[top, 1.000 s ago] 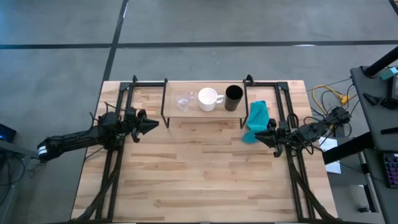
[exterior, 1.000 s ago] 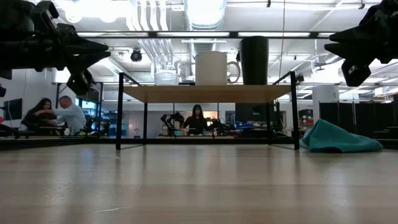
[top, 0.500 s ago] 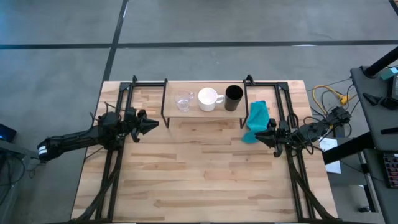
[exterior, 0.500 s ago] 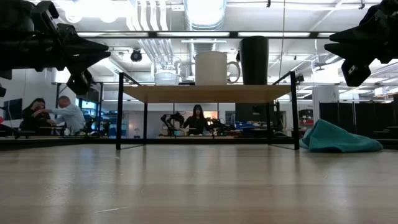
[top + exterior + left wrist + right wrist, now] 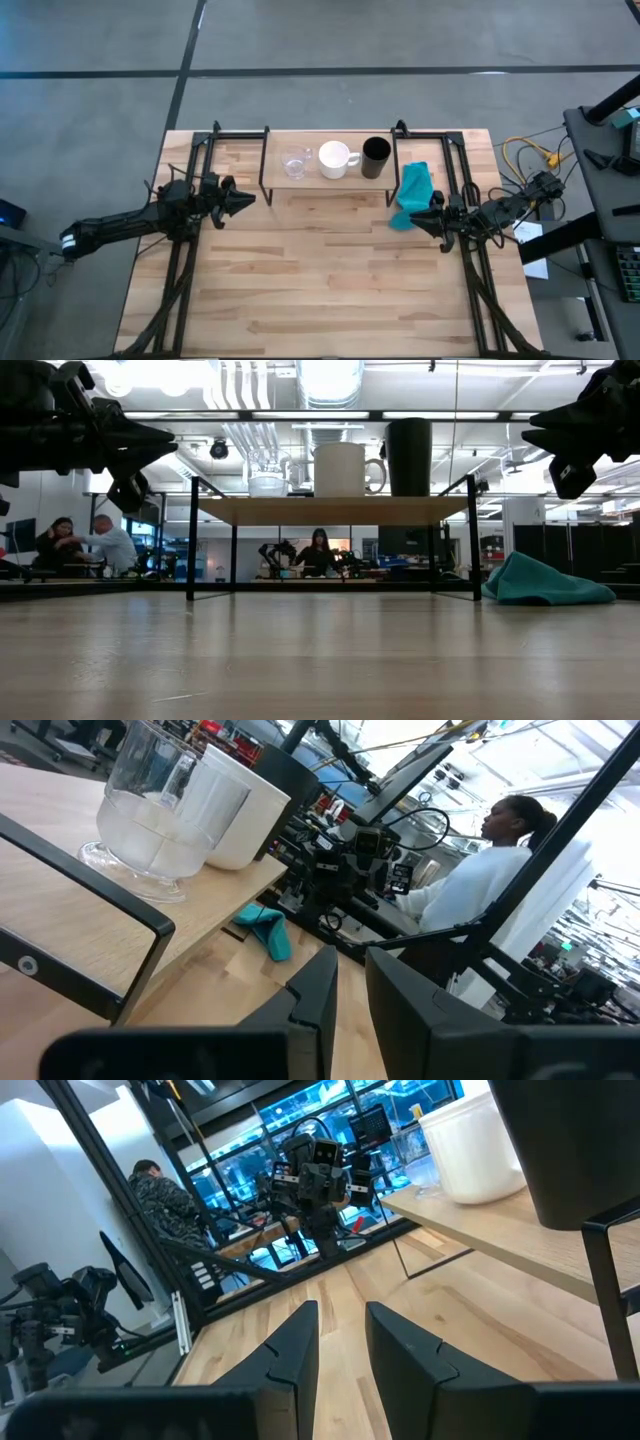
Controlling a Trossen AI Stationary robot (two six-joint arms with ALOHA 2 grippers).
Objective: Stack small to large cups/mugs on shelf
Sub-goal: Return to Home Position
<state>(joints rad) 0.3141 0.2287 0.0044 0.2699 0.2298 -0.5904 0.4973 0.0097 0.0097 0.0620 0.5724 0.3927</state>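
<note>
Glass cup (image 5: 296, 163): upright on the shelf (image 5: 330, 511), at the end of the row nearest the left arm; clear, smallest of the three.
White mug (image 5: 335, 159): upright on the shelf, middle of the row, just beside the glass cup; handle points toward the black cup (image 5: 376, 156).
Black cup: upright on the shelf, tallest, at the end nearest the right arm; cannot tell whether the mug handle touches it.
Shelf: light-wood board on thin black legs, standing at the far edge of the table (image 5: 330, 290), between the two arms, with all three vessels side by side on its top.
Teal cloth (image 5: 412, 188): crumpled on the table just beside the shelf's right-arm end.
Left gripper (image 5: 250, 199): held up off the table, in front of the shelf's glass-cup corner, apart from the cups; jaws drawn nearly together with only a slim gap, holding nothing.
Right gripper (image 5: 414, 218): raised above the table by the cloth's near end, tips pointing inward toward the left arm; jaws likewise pinched close, nothing between them.
People (image 5: 100, 542): seated in the room behind the table, far off; one more person (image 5: 470, 880) in a white top shows in the left wrist view.
</note>
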